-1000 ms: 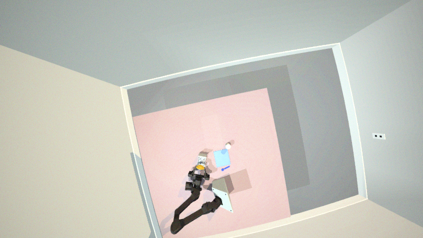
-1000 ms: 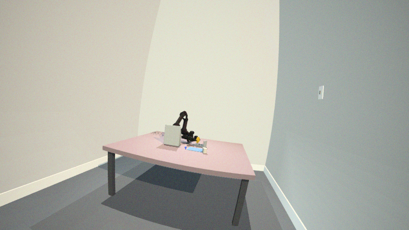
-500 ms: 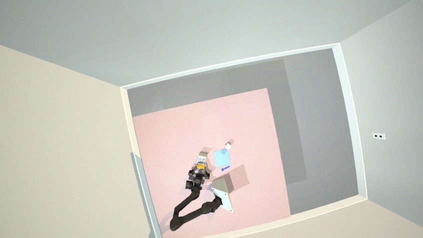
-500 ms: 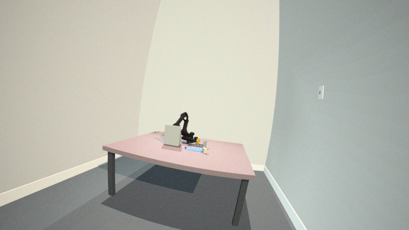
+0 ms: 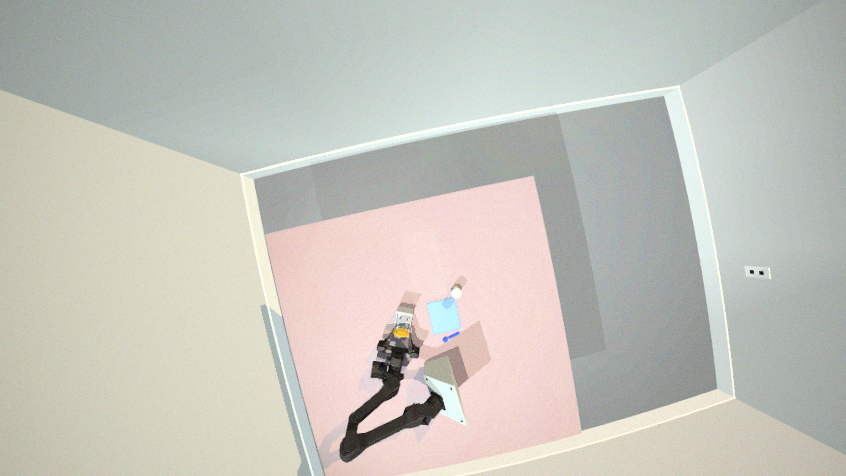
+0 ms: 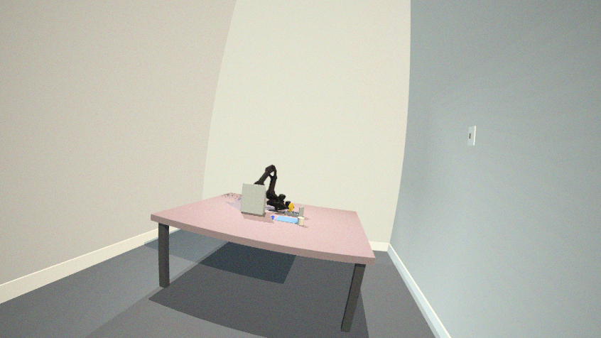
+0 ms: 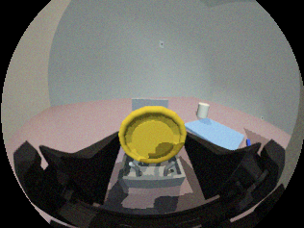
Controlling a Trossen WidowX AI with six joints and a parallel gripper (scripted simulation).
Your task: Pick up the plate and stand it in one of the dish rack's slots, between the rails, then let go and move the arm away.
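The yellow round plate [image 5: 401,332] [image 6: 290,206] [image 7: 152,136] is upright, its face toward the wrist camera. My gripper [image 5: 401,335] [image 6: 290,207] [image 7: 152,136] is shut on the plate, with one dark finger at its left edge and one at its right edge. The grey dish rack [image 5: 404,316] [image 6: 292,214] [image 7: 152,182] is on the table. The plate is over the rack's near part, and its lower edge overlaps the rack's inside in the wrist view. Small grey rails show below the plate. Whether the lower edge sits in a slot is hidden.
A grey upright panel [image 6: 301,211] [image 7: 150,102] is at the rack's far end. Right of the rack in the wrist view are a flat blue square [image 5: 444,316] [image 7: 215,134], a white cup [image 5: 456,292] [image 7: 203,111] and a dark blue utensil [image 5: 450,336]. A tall pale box [image 6: 253,199] is near the arm's base.
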